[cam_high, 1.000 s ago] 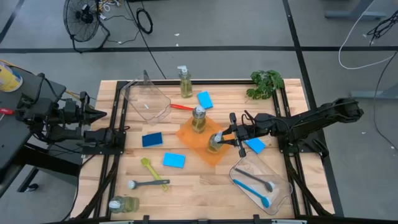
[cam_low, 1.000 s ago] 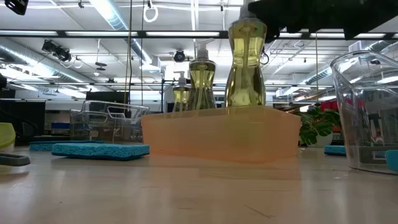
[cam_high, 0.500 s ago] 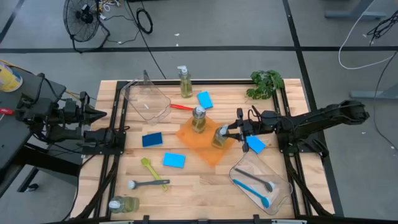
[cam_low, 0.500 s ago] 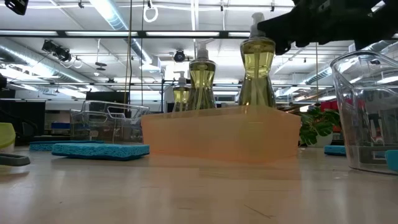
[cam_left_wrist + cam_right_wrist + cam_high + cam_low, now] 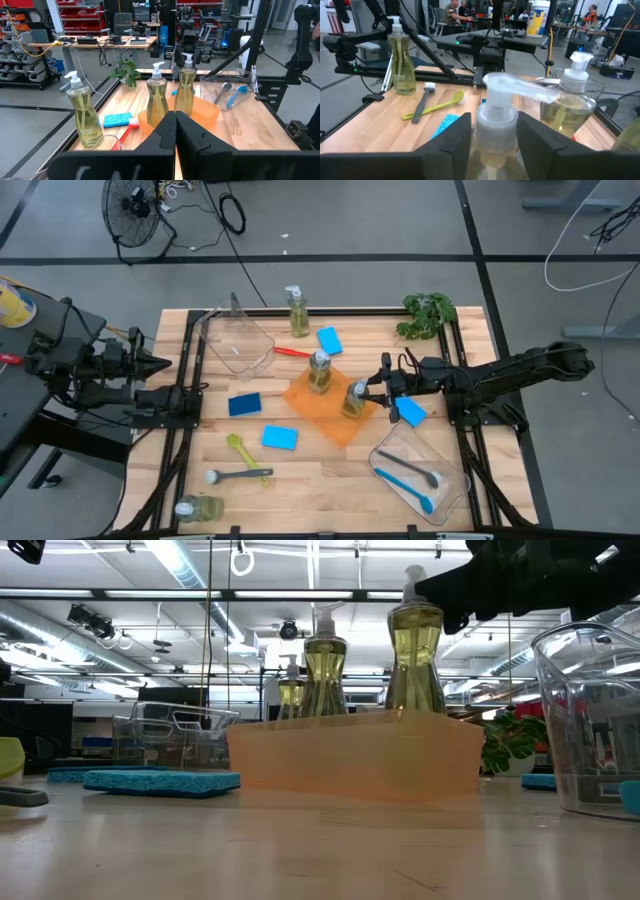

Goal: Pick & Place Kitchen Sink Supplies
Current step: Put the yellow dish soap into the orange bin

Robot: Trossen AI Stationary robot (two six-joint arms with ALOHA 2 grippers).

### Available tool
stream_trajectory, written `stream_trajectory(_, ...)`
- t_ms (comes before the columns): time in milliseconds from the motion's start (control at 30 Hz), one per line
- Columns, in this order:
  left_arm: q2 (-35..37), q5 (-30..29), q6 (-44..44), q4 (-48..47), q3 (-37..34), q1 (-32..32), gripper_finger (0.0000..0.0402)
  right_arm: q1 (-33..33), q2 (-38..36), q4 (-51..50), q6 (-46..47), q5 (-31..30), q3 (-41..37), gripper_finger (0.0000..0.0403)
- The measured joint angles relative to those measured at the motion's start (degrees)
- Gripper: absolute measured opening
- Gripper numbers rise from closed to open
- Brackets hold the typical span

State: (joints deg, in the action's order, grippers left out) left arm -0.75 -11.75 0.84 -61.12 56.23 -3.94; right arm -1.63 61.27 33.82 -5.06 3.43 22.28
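Two clear pump bottles of yellowish soap [image 5: 319, 372] [image 5: 355, 400] stand upright in a shallow orange tray [image 5: 322, 412]. My right gripper [image 5: 384, 392] is open and level at the pump of the tray's right bottle [image 5: 495, 120]. Its fingers [image 5: 451, 137] stand on either side of the collar and touch nothing that I can see. A third bottle [image 5: 296, 310] stands at the far edge. A fourth [image 5: 200, 508] stands upright at the near left corner. My left gripper [image 5: 168, 364] waits shut at the left edge.
Blue sponges [image 5: 330, 340] [image 5: 244, 404] [image 5: 280, 438] [image 5: 410, 413] lie around the tray. A red brush [image 5: 292, 352], a yellow-green one [image 5: 245, 455] and a grey one [image 5: 235, 475] lie on the wood. Clear bins sit far left [image 5: 235, 340] and near right [image 5: 420, 475], the latter holding two brushes. A plant [image 5: 428, 313] stands at the far right.
The bottle under my right gripper has come down and a little toward the right edge. It now stands in the orange tray with its pump uncovered. The right gripper has drawn back toward the table's right edge, then kept still.
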Motion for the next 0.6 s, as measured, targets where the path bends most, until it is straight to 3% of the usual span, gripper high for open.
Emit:
stream_trajectory(333,0.0,0.0,0.0,0.0,0.0,0.0,0.0003,0.1,-0.3,-0.5,1.1,-1.4,-0.1,0.0251)
stream_trajectory(600,0.0,0.0,0.0,0.0,0.0,0.0,0.0003,0.1,-4.3,-2.0,2.6,-1.4,-0.1,0.0284)
